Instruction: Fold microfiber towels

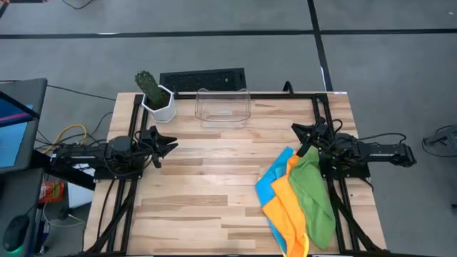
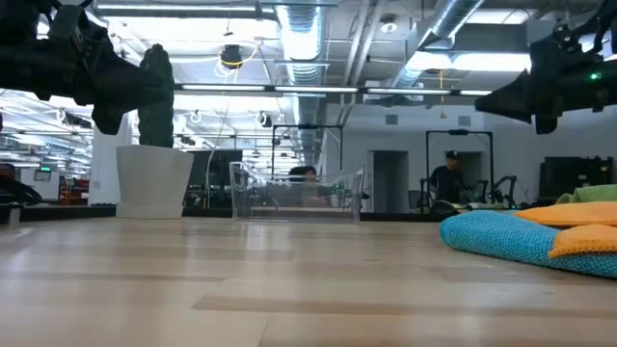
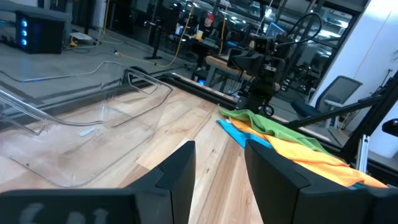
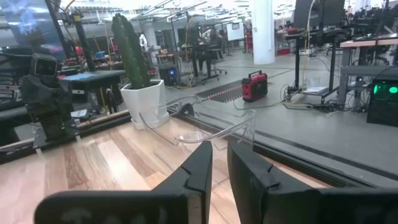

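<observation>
Towels [image 1: 296, 203] piled at the table's near right edge, overhanging a bit. Left gripper [image 1: 170, 145] slightly open, right gripper [image 1: 300, 132] narrower, both holding nothing. Bare wood [image 1: 207, 185] between.

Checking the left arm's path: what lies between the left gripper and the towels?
In the high view, only bare table lies between the left gripper and the towels; the bin sits farther back.

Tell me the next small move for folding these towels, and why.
Probably lower the right gripper onto the limp green microfiber towel beside it. That towel tops the unfolded pile over the orange towel and blue towel, and both grippers hover empty, the left gripper farther away.
</observation>
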